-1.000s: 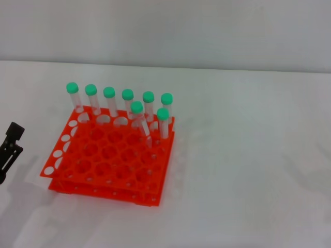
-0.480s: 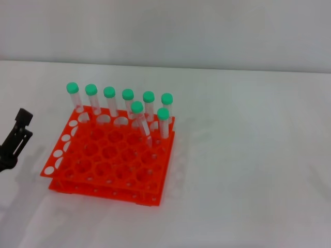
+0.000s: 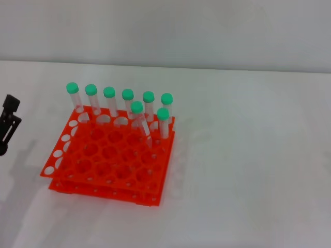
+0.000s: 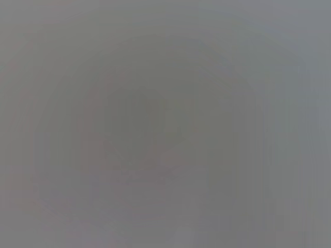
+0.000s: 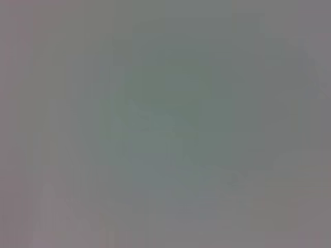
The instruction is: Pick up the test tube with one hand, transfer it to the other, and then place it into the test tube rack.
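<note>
The orange-red test tube rack (image 3: pixel 103 160) stands on the white table left of centre in the head view. Several clear test tubes with green caps stand in it: a row along its far edge (image 3: pixel 109 102) and two just in front, one upright (image 3: pixel 163 123) and one tilted (image 3: pixel 139 120). My left gripper (image 3: pixel 9 111), black and boxy, is at the far left edge of the view, apart from the rack, with nothing seen in it. My right gripper is out of view. Both wrist views show only plain grey.
The white table (image 3: pixel 248 170) stretches to the right of and in front of the rack. A pale wall (image 3: pixel 165 31) runs along the table's far edge.
My left gripper first moved up and right toward the rack, then drew back left toward the view's edge. The rack and tubes have not moved.
</note>
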Controlling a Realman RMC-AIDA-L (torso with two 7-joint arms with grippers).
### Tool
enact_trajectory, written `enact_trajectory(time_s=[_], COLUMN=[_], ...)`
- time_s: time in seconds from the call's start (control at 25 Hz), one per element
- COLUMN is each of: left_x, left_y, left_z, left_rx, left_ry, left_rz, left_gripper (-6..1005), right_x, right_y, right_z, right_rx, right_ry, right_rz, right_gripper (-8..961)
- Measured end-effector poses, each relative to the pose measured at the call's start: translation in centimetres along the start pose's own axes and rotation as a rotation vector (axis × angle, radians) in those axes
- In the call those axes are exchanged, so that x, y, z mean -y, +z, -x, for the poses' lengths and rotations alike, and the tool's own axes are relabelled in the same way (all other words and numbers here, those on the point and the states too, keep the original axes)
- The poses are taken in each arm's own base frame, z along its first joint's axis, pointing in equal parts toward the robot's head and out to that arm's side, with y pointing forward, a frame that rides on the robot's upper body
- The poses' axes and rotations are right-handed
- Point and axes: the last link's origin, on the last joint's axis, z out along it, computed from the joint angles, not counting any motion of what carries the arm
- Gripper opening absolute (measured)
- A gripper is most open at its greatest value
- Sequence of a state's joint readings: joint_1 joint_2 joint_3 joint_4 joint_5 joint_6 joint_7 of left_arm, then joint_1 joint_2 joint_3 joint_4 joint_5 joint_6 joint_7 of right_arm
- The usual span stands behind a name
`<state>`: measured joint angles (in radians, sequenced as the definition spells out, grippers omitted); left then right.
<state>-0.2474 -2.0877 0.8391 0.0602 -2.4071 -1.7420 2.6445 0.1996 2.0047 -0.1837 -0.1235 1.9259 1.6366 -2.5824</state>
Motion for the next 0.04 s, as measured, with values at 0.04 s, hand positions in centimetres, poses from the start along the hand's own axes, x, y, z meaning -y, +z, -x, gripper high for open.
enact_trajectory(time_s=[0.04], left_x=[-0.02], left_y=[0.27], left_z=[-0.02], left_rx=[-0.005], left_ry=[0.004], left_rz=[0.002], left_gripper=[881], right_x=[-0.11], right_y=[0.09], right_z=[-0.03], right_rx=[0.009], right_ry=[0.006], right_rz=[-0.01], right_gripper=[857])
